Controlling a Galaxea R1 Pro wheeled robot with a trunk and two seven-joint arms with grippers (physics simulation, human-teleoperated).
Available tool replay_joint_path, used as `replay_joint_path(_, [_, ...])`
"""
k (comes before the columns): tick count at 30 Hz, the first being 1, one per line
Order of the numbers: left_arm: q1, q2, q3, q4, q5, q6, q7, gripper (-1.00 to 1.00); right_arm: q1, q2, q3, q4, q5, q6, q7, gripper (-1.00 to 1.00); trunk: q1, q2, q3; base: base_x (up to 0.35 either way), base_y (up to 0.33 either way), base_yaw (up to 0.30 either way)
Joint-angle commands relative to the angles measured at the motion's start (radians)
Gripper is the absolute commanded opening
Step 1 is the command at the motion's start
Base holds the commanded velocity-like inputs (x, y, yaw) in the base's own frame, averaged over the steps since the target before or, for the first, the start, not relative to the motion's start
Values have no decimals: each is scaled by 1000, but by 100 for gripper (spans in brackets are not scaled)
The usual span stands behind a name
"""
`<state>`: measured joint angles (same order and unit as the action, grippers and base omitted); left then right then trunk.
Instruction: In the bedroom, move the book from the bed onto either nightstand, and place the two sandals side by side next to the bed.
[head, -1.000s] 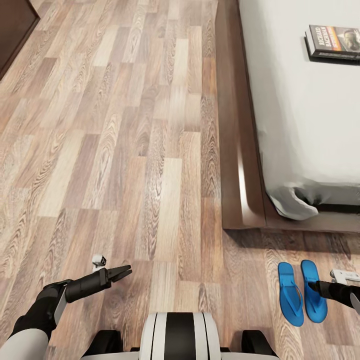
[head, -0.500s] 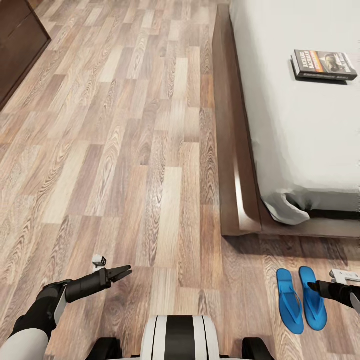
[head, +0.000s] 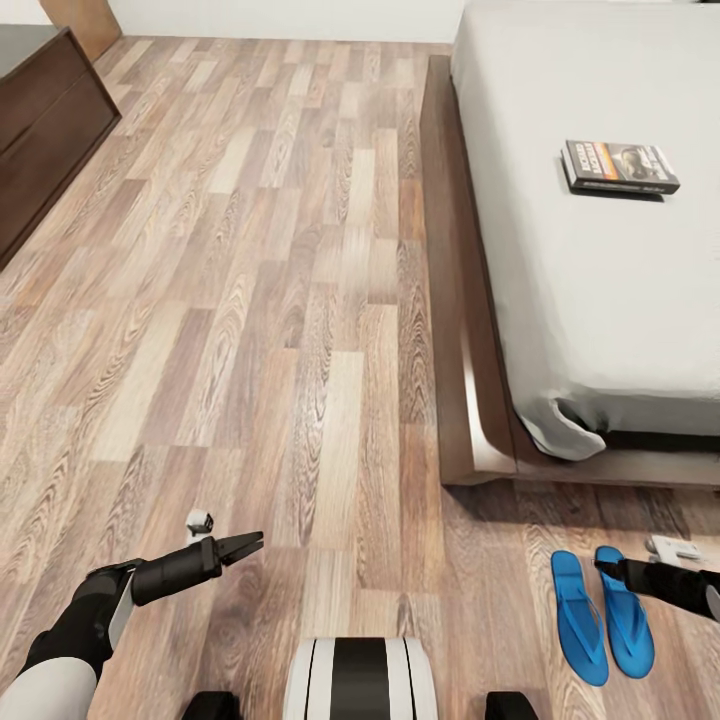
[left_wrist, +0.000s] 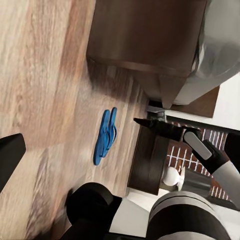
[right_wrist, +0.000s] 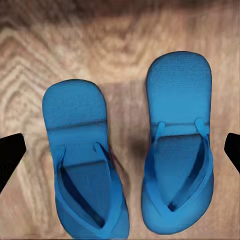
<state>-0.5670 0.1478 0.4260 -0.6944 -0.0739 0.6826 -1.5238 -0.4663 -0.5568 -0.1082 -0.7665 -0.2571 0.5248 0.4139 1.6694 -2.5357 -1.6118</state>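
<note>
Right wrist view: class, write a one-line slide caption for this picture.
Two blue sandals lying side by side on the wood-plank floor, seen from above between the right hand's open fingertips.

Two bright blue sandals (right_wrist: 130, 150) lie flat on the wood-plank floor (right_wrist: 120, 30), side by side, parallel and just apart. Each shows a thin thong strap and a rounded end. The two dark fingertips (right_wrist: 10, 155) of the right end effector (right_wrist: 120, 155) appear at opposite edges, spread wide, with both sandals between them.
</note>
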Motion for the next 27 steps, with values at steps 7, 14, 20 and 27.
replay_joint_path(7, [-1, -2, 2, 1, -7, 9, 33, 100, 0, -4, -4, 24, -4, 7, 423, 100, -3, 1, 27, 0, 0, 0])
replay_joint_path(14, [-1, -10, 4, 4, -10, 6, 43, 100, 0, -25, -4, 80, -4, 9, 635, 100, -6, 3, 54, 0, 0, 0])
replay_joint_path(20, [0, -10, 6, 9, -12, -27, 77, 100, 0, -27, -4, 87, -4, 9, 657, 100, -9, 4, 77, 0, 0, 0])
replay_joint_path(27, [1, -13, 4, 32, -12, -78, 197, 100, 0, -28, -3, 87, -4, 9, 660, 100, -12, 6, 104, 0, 0, 0])
